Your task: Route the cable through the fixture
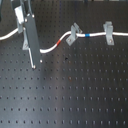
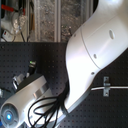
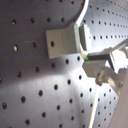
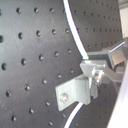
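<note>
The white cable [image 1: 50, 48] runs across the black perforated board, with its red band [image 1: 60, 42] and blue band [image 1: 87, 36] right of the gripper. The fixture [image 1: 23, 42], a grey clip with a long upright stem, stands at the first exterior view's left, partly behind the gripper [image 1: 33, 60]. In both wrist views the cable [image 3: 83, 12] [image 4: 71, 22] passes through the fixture's head [image 3: 82, 37] [image 4: 89, 75], with the fingertips [image 3: 102, 59] [image 4: 116, 54] right beside it. The frames do not show whether the jaws are closed or hold the cable.
A tilted grey clip [image 1: 73, 34] and a wider-headed grey clip [image 1: 107, 31] stand further along the cable, which crosses both. The second exterior view is mostly filled by the white arm [image 2: 95, 50]; a clip [image 2: 106, 86] with cable shows at the second exterior view's right.
</note>
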